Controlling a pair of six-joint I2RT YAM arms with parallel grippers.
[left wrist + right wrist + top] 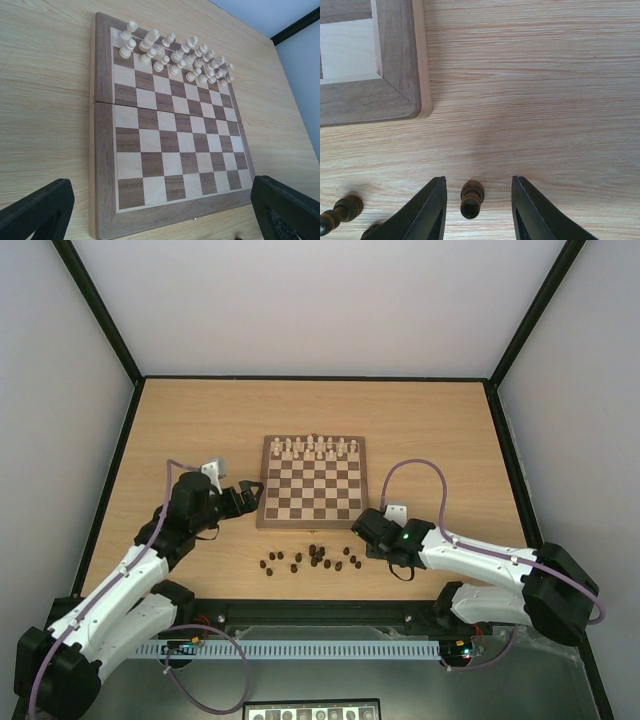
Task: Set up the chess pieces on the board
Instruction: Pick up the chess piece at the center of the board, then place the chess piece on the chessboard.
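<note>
Black fingers of the right gripper [478, 181] fill the bottom of its wrist view. The jaws are parted and straddle one small dark brown pawn-like piece [472, 199] without touching it.

Beneath everything is the light oak-grain wooden table [200, 430]. On its middle lies the square wooden chessboard [312, 482] of dark brown and cream squares with a brown border. Cream-white pieces [315, 447] fill its two far rows, and no dark piece stands on it. The left gripper [247, 496] hovers at the board's left edge, jaws spread wide and holding nothing.

The dark brown wooden chess pieces [315, 560] lie scattered on the table between the board's near edge and the arm bases. The right gripper is at the right end of that scatter.

The straddled piece stands upright, seen from above, with the rounded head showing toward the wrist and the flat base toward the board.

It sits nearer the finger on the left of the wrist view, so that finger would likely meet it first and shove or tip it. A round body pinched off-centre could also squirt free. A neighbouring dark piece [342, 210] near the left finger could be knocked.
</note>
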